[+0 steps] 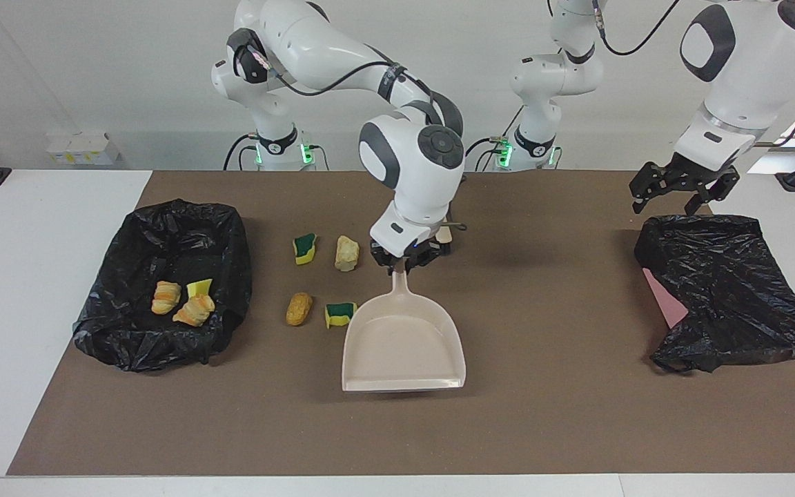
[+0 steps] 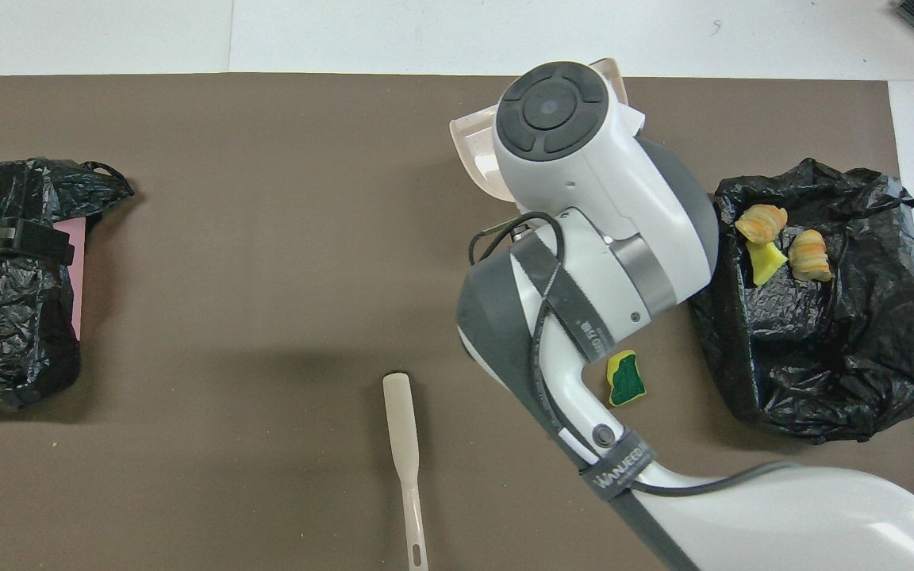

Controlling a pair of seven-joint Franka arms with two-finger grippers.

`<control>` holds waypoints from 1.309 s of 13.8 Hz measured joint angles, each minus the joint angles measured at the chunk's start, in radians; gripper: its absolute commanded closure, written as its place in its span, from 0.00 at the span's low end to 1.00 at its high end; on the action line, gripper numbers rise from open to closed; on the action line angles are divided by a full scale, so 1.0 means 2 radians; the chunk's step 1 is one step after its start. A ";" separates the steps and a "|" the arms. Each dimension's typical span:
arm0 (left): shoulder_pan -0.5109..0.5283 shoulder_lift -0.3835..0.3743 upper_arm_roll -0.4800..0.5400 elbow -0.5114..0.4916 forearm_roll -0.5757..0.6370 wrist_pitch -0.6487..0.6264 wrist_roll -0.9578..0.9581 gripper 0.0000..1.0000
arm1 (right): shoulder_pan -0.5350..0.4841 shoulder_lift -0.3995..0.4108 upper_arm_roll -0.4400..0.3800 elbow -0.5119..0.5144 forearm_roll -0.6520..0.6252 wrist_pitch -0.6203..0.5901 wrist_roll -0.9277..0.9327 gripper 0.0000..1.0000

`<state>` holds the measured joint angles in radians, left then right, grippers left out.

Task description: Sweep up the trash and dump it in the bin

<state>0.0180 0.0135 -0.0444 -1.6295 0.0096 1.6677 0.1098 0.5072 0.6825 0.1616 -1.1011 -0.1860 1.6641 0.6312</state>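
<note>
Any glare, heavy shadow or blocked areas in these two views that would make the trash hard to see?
Facing view: even light, soft shadow under the dustpan, four loose trash pieces plainly visible. Overhead view: the right arm covers most of them, leaving one sponge piece; the bin liner shows crinkly sheen, no harsh glare.

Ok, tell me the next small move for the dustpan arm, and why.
Probably lower the dustpan to the mat: it is still in the air beside four bits of trash, with the right tool shut on its handle. The brush lies unheld, and the left tool waits open.
</note>
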 measured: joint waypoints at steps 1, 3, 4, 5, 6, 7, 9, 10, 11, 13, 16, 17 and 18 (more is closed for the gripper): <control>0.000 0.000 0.000 0.000 0.000 0.000 0.000 0.00 | 0.008 0.011 0.000 0.005 0.004 0.010 0.012 1.00; 0.000 0.000 0.000 0.000 0.000 0.000 0.000 0.00 | 0.021 0.026 0.001 0.010 0.006 0.029 0.034 1.00; 0.000 0.000 0.000 0.000 0.000 0.000 0.000 0.00 | 0.028 0.032 0.001 0.011 0.007 0.039 0.042 1.00; 0.000 0.000 0.000 0.000 0.000 0.000 0.000 0.00 | 0.033 0.036 0.001 0.013 0.008 0.046 0.046 1.00; 0.000 0.000 0.000 0.000 0.000 0.000 0.000 0.00 | 0.037 0.039 0.001 0.013 0.013 0.054 0.047 1.00; 0.000 0.000 0.000 0.000 0.000 0.000 0.000 0.00 | 0.039 0.042 0.001 0.013 0.019 0.060 0.047 1.00; 0.000 0.000 0.000 0.000 0.000 0.000 0.000 0.00 | 0.039 0.047 0.001 0.013 0.029 0.063 0.047 1.00; 0.000 0.000 0.000 0.000 0.000 0.000 0.001 0.00 | 0.039 0.048 0.001 0.013 0.033 0.063 0.047 0.98; 0.000 0.000 0.000 0.000 0.000 0.000 0.001 0.00 | 0.039 0.050 0.001 0.013 0.038 0.063 0.047 0.87; 0.000 0.000 0.000 0.000 0.000 0.000 0.001 0.00 | 0.038 0.052 0.001 0.013 0.048 0.063 0.047 0.61; 0.000 0.000 0.000 0.000 0.000 0.000 0.001 0.00 | 0.036 0.052 0.001 0.013 0.050 0.063 0.047 0.38; 0.000 0.000 0.000 0.000 0.000 0.000 0.001 0.00 | 0.035 0.052 0.001 0.013 0.051 0.063 0.047 0.30; 0.000 0.000 0.000 0.000 0.000 0.000 0.001 0.00 | 0.035 0.050 0.001 0.014 0.051 0.063 0.047 0.22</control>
<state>0.0180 0.0137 -0.0445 -1.6295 0.0096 1.6677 0.1109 0.5774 0.7831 0.1632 -1.0738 -0.0843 1.7911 0.7244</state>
